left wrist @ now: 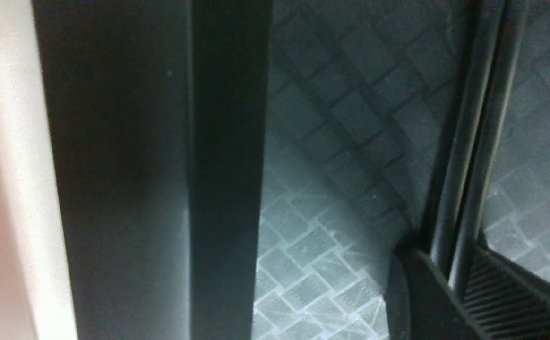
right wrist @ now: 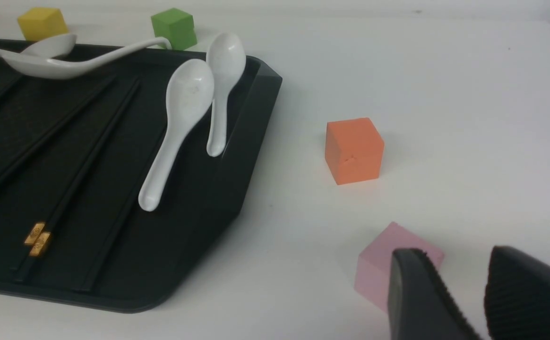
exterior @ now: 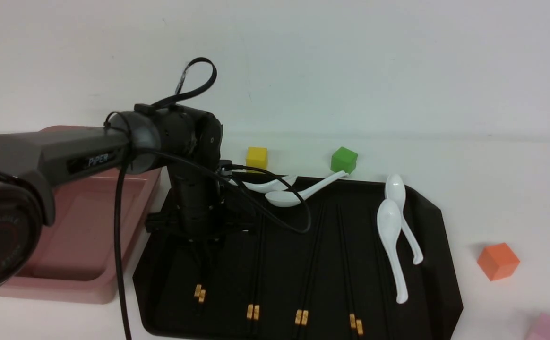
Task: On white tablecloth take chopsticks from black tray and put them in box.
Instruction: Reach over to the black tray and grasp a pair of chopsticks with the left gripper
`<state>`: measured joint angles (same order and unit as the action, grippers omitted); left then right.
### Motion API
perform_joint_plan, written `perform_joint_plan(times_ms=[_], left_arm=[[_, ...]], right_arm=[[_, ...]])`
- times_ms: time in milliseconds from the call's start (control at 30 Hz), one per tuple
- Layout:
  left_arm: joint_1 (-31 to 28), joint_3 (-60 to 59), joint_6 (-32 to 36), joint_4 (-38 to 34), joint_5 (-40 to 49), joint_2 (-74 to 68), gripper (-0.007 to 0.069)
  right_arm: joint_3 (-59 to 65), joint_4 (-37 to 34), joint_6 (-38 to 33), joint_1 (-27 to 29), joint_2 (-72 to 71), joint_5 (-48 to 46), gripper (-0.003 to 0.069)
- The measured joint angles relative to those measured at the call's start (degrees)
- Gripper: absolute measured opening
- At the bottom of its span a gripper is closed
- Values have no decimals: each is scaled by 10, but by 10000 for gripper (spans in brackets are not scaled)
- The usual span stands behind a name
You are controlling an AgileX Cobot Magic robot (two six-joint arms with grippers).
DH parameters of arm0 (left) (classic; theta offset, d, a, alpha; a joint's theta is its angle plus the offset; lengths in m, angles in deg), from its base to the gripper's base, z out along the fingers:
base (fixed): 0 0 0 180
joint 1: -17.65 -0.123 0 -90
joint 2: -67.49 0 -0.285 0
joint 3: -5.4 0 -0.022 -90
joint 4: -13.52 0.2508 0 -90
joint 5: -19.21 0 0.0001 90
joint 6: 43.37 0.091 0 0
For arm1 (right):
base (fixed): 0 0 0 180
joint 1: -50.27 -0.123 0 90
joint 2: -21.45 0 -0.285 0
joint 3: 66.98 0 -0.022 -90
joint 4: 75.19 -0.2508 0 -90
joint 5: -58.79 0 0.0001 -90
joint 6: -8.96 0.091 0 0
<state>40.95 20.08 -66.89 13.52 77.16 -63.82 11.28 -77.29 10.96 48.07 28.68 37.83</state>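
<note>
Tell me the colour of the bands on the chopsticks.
The bands are yellow-gold; the front view shows them best.

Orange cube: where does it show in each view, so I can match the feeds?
Front view: orange cube lower right, on the white tablecloth beside the black tray.
Left wrist view: not in it.
Right wrist view: beyond the pink cube, beside the tray.
Shared landmark: the tray.

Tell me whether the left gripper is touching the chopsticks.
Touching. The left wrist view shows the chopsticks up against a fingertip of the left gripper.
</note>
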Motion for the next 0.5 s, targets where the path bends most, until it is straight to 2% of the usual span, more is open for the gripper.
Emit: perform_joint_plan(times_ms=[200,500], left_arm=[[0,11,-34,0,14,-12,148],[0,15,-34,-3,19,-14,113]], right_arm=[[0,0,0,0,0,0,242],[0,0,0,0,0,0,242]])
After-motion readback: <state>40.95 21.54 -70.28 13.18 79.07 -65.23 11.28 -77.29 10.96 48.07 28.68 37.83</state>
